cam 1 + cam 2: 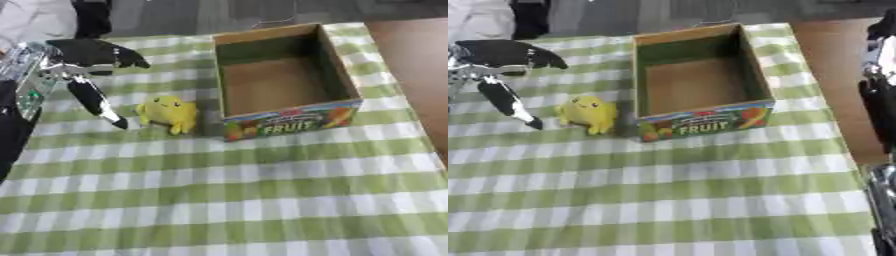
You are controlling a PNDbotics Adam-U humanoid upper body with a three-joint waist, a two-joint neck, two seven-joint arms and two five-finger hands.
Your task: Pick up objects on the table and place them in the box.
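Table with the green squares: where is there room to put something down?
The near half of the table, in front of the box and yellow toy, is bare. It's crowded at the far left, where the left hand is beside the toy.

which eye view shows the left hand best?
Left eye view: the left hand shows with its silver wrist and forearm, fingers spread open beside the yellow plush toy. The right eye view crops it at the left edge, showing mostly the fingers.
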